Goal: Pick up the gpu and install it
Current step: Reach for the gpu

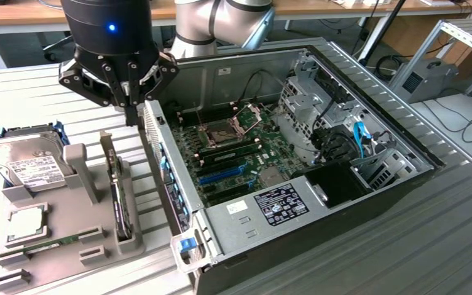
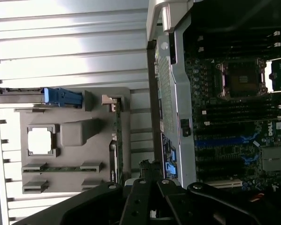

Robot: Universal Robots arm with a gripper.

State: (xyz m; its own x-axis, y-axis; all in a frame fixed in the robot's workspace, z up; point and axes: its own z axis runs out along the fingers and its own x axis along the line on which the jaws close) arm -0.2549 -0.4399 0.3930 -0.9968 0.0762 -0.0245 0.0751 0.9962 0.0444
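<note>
Empty gripper [image 1: 131,115], fingers pinched together. Hangs over gap between gray holder [image 1: 72,246] and open computer case [image 1: 400,144], close to case edge. Upright on edge in holder slot: gpu [image 1: 118,190], untouched, below gripper. Hard drive [image 1: 27,166] further toward exterior view's left.

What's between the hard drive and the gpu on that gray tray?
In the exterior view, a gray upright post stands between the hard drive and the gpu.

gpu [image 1: 122,206] edge-on in grey holder [image 1: 59,222], face hidden, hard drive [image 1: 29,165] label print too small to read
</note>
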